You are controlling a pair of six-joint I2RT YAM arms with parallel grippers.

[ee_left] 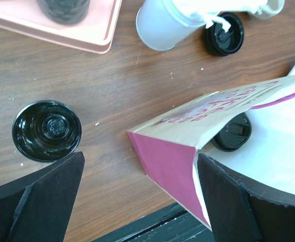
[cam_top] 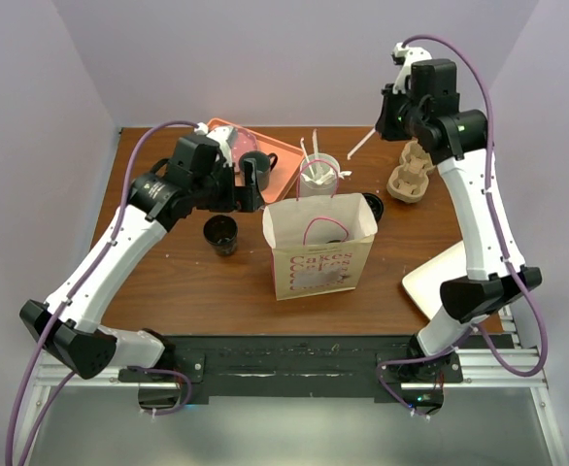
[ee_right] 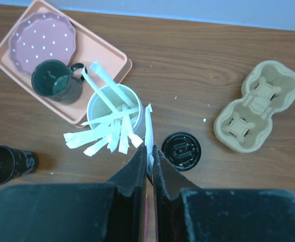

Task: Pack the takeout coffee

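The black lettered cup (cam_top: pixel 221 235) stands upright with no lid on the desk (cam_top: pixel 168 282), just left of the paper bag (cam_top: pixel 320 243). The left claw (ee_left: pixel 140 196) hangs above the gap between cup and bag, fully spread and holding nothing. The right claw (ee_right: pixel 148 151), raised over the far right of the desk, is clamped tight on a thin white stick (cam_top: pixel 359 145).

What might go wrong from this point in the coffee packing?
The black cup stands open while a black lid lies apart from it, so it may get packed unlidded. The open left gripper hangs close to the paper bag and might tip it. The right gripper pinches a thin white stick that may slip.
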